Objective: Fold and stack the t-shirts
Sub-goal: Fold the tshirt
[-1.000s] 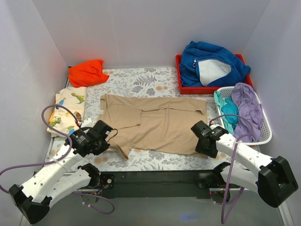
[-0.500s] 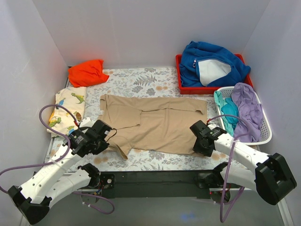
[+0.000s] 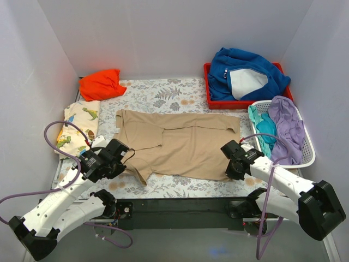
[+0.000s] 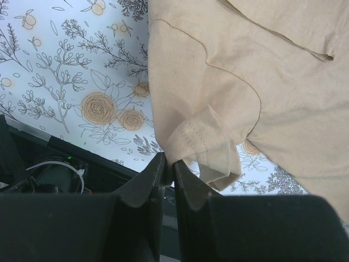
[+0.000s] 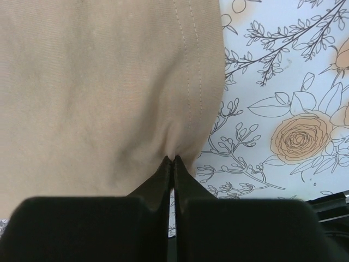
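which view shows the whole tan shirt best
Top external: the whole tan shirt lies spread out there. Left wrist shows only a sleeve and part of the body, right wrist only a stitched hem corner.

Walls [image 3: 163,38]: plain white, enclosing three sides | Desk [image 3: 163,93]: floral-print covering, black near edge | Light: even, soft
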Controlling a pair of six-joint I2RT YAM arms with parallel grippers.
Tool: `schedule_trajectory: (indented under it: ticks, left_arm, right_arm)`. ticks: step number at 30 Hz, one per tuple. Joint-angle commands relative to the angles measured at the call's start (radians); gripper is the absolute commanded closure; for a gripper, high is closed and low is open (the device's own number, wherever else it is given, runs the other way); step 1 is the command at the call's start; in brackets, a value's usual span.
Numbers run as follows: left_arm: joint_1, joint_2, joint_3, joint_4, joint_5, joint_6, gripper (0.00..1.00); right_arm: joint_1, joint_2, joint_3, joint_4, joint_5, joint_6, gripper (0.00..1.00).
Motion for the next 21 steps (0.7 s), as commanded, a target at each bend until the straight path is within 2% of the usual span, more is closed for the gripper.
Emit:
schedule_trajectory:
  ticks: [1,9,15,21]
  left_arm:
    - [0.002,0.000,0.063,-0.057,-0.052,0.004,0.90]
    - [0.002,0.040,0.112,-0.057,-0.080,0.031,0.90]
    - [0.002,0.074,0.077,0.013,-0.023,0.054,0.89]
    - [0.002,0.123,0.083,0.065,-0.055,0.058,0.89]
  right_arm:
    - [0.010,-0.046,0.017,-0.019,-0.015,-0.011,0.99]
    - [0.010,-0.109,0.142,-0.050,0.023,-0.100,0.99]
    - [0.008,-0.031,0.254,-0.056,0.080,-0.203,0.99]
    - [-0.004,0.057,0.316,-0.053,0.183,-0.280,0.99]
